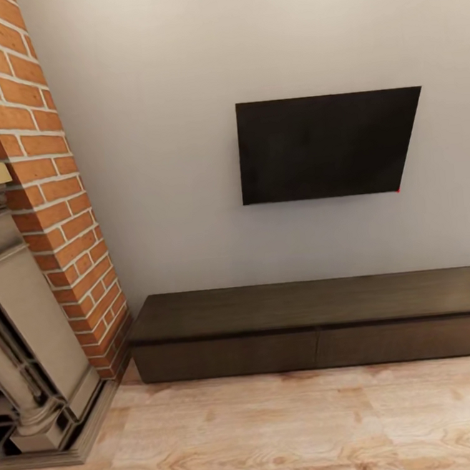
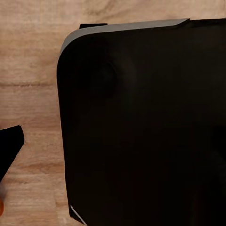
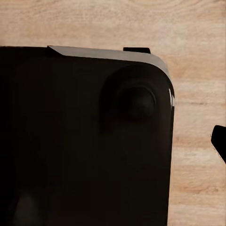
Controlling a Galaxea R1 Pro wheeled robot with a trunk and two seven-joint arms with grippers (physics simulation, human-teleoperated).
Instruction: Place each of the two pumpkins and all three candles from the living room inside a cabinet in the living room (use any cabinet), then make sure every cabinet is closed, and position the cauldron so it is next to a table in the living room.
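Long low dark-brown wooden cabinet (image 1: 315, 324) is shown against wall below black TV (image 1: 327, 147), both drawer fronts closed, handleless, prob. stiff & best pulled at top edge; gripper state cannot be told.

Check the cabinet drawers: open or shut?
Shut. In the head view both drawer fronts of the cabinet sit flush under its top, with no pale interior showing. Its right end runs out of frame, so cannot tell there.
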